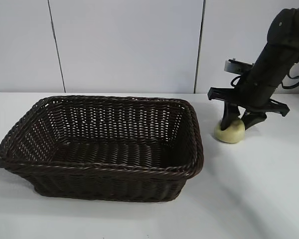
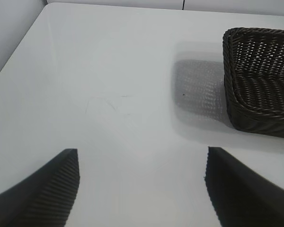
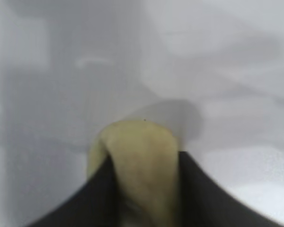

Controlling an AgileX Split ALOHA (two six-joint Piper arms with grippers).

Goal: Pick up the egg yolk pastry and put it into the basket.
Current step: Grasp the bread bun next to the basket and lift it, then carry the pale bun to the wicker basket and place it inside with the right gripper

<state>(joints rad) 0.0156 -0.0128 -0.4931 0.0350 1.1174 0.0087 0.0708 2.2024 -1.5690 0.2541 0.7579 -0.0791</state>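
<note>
Egg yolk pastry (image 1: 229, 131) on white table (image 1: 249, 199), at 3 o'clock of basket (image 1: 97, 169), just beside its rim, pinched btwn fingers of right gripper (image 1: 241, 119) pointing down, pastry squeezed narrow, left gripper (image 2: 142, 189) spread wide, idle over bare table w/ basket corner at 2 o'clock.

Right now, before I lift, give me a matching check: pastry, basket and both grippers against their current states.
1 egg yolk pastry
2 basket
3 left gripper
4 right gripper

A open over bare table
B nothing inside
C squeezed between two fingers, on the table
D closed around the bun, right of the basket

Pairs: 1-C, 2-B, 3-A, 4-D
</note>
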